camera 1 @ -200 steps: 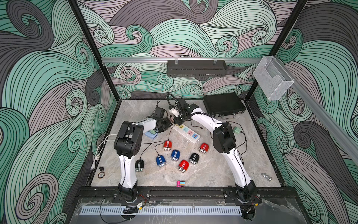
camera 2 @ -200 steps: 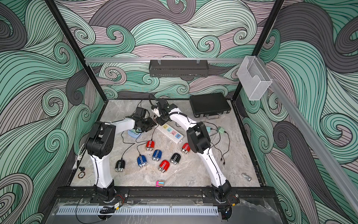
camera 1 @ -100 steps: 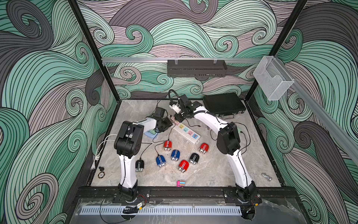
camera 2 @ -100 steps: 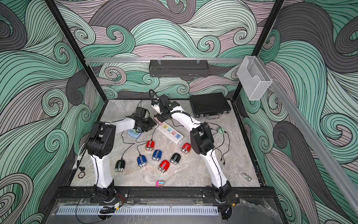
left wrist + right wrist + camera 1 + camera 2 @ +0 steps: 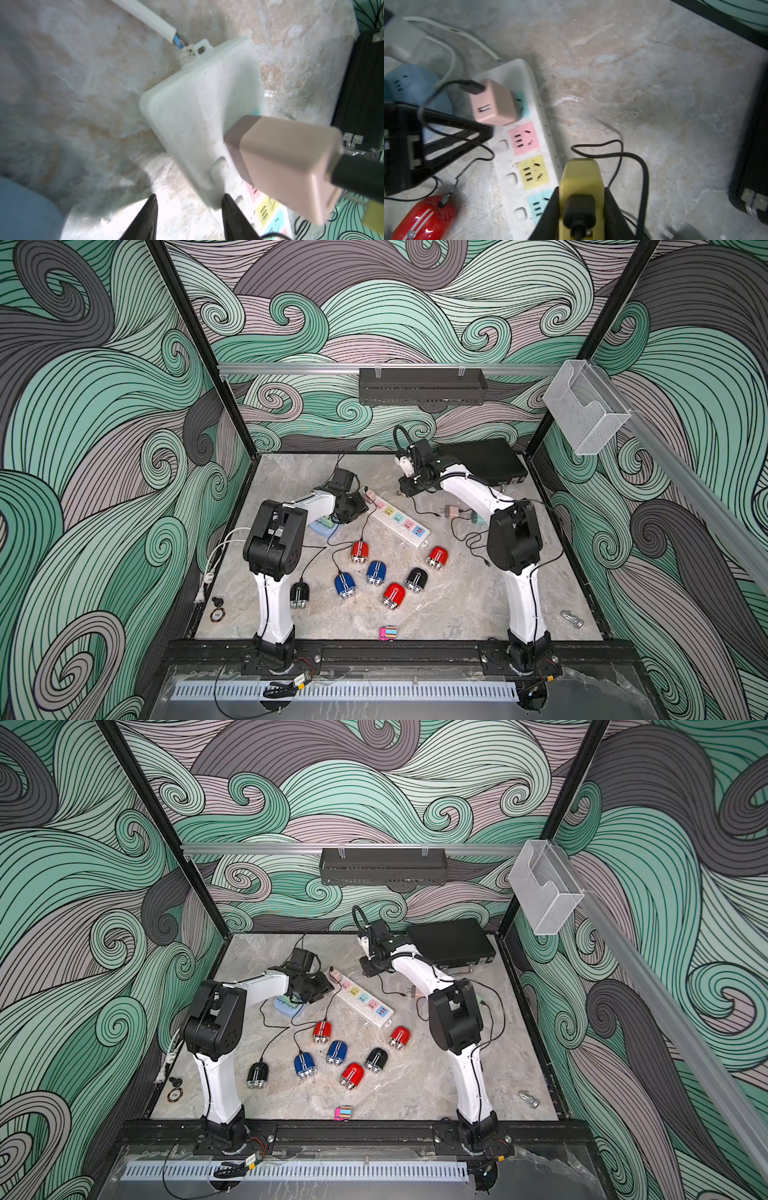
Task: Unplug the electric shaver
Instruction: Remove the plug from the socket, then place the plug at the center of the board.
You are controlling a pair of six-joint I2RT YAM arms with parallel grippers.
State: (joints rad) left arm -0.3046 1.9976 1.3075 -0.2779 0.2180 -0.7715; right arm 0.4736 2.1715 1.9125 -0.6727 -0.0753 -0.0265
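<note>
In both top views, two white-and-black robot arms reached over a grey marble-patterned bench. The right gripper, just above the centre of the frame, was held above the bench. Its jaws were clamped on a yellow block-shaped plug adapter with a black cable plugged into it; where that cable led could not be told. Just below and left of it, a long white power strip with pastel-coloured sockets lay slantwise on the bench. The left gripper sat low at the strip's upper-left end. Its jaws were parted with bare bench and a little of the strip showing between them, and one fingertip was at the strip's edge. A pink cube-shaped plug adapter was seated in the strip's end socket. Its thin black cable ran to a red capsule-shaped electric shaver lying on the bench just below the strip, at centre frame. Other red, blue and black shavers lay scattered around it.
</note>
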